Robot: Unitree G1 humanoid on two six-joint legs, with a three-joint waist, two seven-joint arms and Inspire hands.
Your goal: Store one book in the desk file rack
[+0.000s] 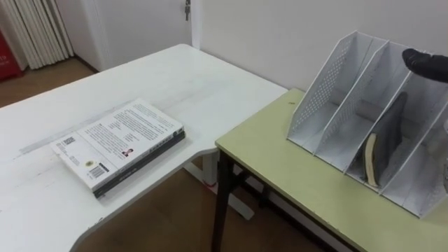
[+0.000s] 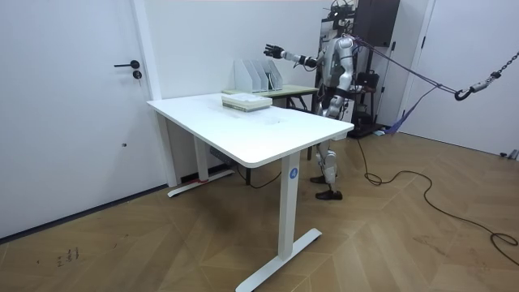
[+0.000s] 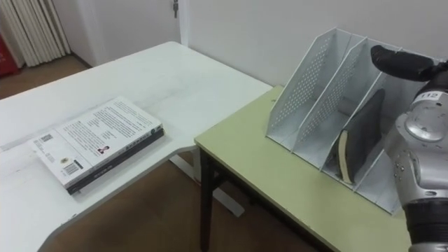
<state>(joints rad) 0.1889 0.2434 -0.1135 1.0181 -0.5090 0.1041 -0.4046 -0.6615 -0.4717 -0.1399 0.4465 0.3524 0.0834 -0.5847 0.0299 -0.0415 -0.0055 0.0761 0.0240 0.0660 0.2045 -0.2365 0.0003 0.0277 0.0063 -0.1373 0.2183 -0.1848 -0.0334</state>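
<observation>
**Listener:** What lies on the left?

**Operator:** I see a white surface (image 1: 42,203). Two books lie flat on it near its front edge. A white-covered book (image 1: 115,133) is on top, print side up. A dark book (image 1: 150,155) is under it, with their edges roughly in line. Nothing is touching either book.

**Listener:** And further right?

**Operator:** A green surface (image 1: 280,168) sits in the inward corner of the white one. The file rack (image 1: 329,91) stands upright along the green surface's far edge, by the wall. It is white and perforated, with slanted dividers. A dark-covered book (image 1: 388,133) leans inside the third slot from the left, its pale page edge facing me. The slots to its left hold nothing.

**Listener:** Where is the hand?

**Operator:** My right hand (image 1: 423,61) comes in from the right and hovers over the rack's top rim, above the right-hand slots. Its fingers look stretched out and wide, with nothing in them. In the room view I stand at the right end of the green surface with that arm held out level over the rack.
</observation>
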